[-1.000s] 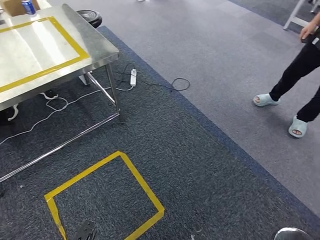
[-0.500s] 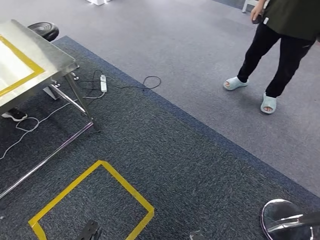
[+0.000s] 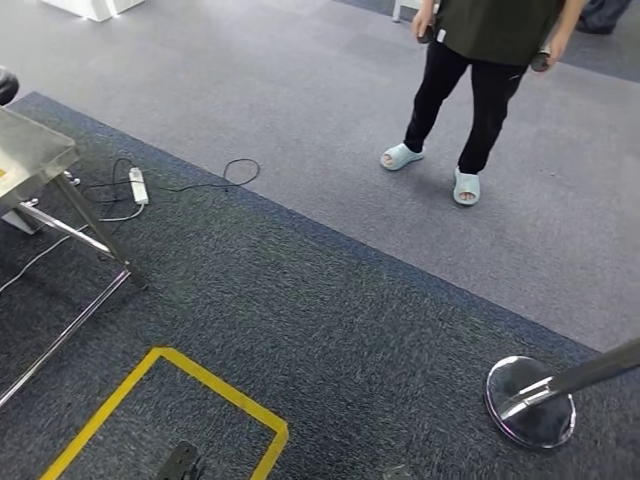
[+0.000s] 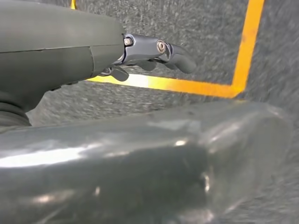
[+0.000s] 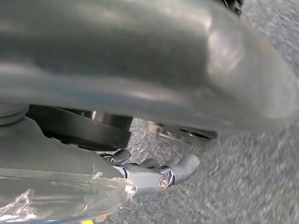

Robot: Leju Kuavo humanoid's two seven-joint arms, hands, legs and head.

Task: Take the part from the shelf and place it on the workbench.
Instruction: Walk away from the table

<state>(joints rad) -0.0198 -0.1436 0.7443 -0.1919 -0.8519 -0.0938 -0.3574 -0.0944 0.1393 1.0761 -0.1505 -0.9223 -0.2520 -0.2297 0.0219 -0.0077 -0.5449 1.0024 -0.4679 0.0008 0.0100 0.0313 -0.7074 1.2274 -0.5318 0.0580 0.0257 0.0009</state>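
The steel workbench (image 3: 30, 155) shows as one corner at the left edge of the head view, on thin metal legs. My left hand (image 4: 155, 49) hangs over dark carpet beside a yellow tape line (image 4: 243, 51); its fingers are stretched out and hold nothing. Its dark tip (image 3: 179, 463) sits at the bottom edge of the head view, inside the yellow floor square (image 3: 219, 395). My right hand (image 5: 166, 175) hangs over grey carpet, fingers loosely extended and empty.
A person (image 3: 483, 60) in dark trousers and pale slippers stands on the lighter carpet ahead. A chrome stanchion base (image 3: 530, 400) with a slanted pole is at the right. A power strip (image 3: 139, 185) and cables lie by the workbench legs.
The camera has swung to the right: the workbench slid almost out at the left, the person came toward the top centre, and the stanchion base entered further. Both hands still hang empty.
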